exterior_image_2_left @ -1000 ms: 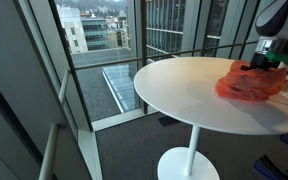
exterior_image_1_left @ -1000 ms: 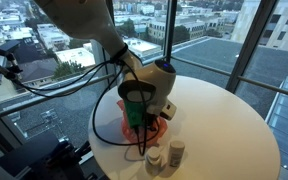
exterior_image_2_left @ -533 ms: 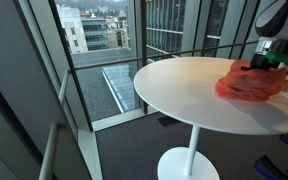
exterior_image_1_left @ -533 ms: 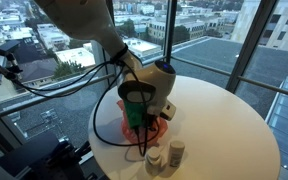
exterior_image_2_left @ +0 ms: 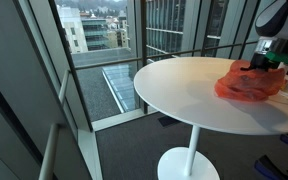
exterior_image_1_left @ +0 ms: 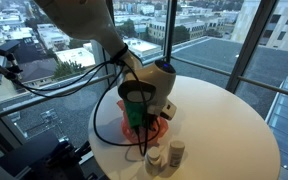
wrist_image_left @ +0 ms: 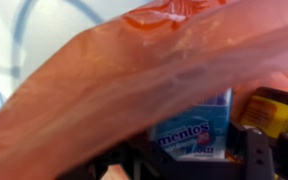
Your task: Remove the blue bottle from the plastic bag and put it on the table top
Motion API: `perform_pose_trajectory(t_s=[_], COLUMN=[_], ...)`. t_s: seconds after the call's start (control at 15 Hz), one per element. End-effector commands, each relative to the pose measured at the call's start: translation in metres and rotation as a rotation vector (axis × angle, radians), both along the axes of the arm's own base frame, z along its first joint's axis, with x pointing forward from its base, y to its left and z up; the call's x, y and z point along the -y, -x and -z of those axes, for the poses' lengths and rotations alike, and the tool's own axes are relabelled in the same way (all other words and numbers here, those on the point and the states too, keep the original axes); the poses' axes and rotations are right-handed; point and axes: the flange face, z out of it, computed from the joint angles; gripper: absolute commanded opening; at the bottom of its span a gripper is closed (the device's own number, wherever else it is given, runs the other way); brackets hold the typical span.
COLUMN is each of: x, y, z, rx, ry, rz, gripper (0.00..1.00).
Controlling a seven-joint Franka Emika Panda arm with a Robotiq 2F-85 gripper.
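Note:
The blue bottle [wrist_image_left: 194, 130], with a "mentos" label, lies inside the translucent red plastic bag [wrist_image_left: 134, 70] in the wrist view. My gripper [wrist_image_left: 194, 158] reaches into the bag, and its dark fingers [wrist_image_left: 254, 150] press against both sides of the bottle, shut on it. In both exterior views the arm bends down over the bag [exterior_image_1_left: 150, 131] [exterior_image_2_left: 249, 85] on the round white table [exterior_image_1_left: 219, 120] [exterior_image_2_left: 184, 90]. There the gripper [exterior_image_1_left: 135, 120] [exterior_image_2_left: 265, 63] is sunk in the bag's mouth and the bottle is hidden.
Two small white bottles [exterior_image_1_left: 154, 160] [exterior_image_1_left: 176, 152] stand by the table's edge, close to the bag. A yellow and black item [wrist_image_left: 274, 112] lies in the bag beside the blue bottle. Glass walls and a railing surround the table.

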Motion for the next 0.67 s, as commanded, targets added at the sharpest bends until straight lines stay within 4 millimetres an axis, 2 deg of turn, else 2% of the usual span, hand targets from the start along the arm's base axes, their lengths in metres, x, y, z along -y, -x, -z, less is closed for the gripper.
perform_pose_trajectory(t_s=[0.0, 0.4, 0.6], x=[0.001, -0.001, -0.002], y=[0.002, 0.007, 0.011], z=[-0.001, -0.011, -0.024], rx=[0.021, 0.0, -0.002], ry=[-0.001, 0.006, 0.022], rz=[-0.009, -0.011, -0.036], gripper=[0.43, 0.43, 0.43])
